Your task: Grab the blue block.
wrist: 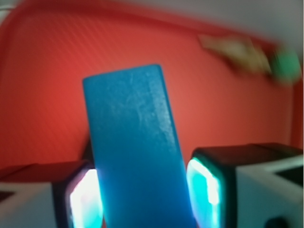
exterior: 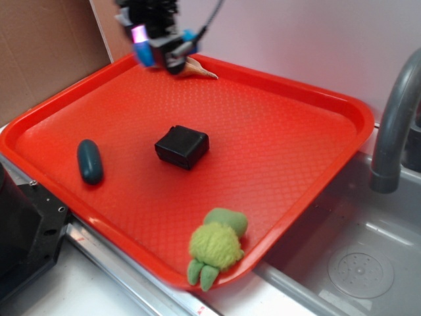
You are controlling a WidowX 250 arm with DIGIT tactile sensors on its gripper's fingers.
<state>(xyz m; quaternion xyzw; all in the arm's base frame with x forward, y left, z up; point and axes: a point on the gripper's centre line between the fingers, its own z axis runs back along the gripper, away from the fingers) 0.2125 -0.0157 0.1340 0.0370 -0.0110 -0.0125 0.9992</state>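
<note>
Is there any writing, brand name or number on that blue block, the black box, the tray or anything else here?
None can be read in either view.
The blue block, held between the end effector fingers, shows plain faces.
The black box, red tray, dark teal capsule and green plush toy show no lettering.
The end effector itself is blurred in the exterior view, so any marking there cannot be made out.

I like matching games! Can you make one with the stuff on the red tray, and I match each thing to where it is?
Things:
1. blue block
2. black box
3. teal capsule
4. green plush toy

Places:
A. near edge of the red tray, by the sink
B. between the pads of the gripper
C. left part of the tray
D. middle of the tray

Pairs: 1-B, 2-D, 3-C, 4-A
</note>
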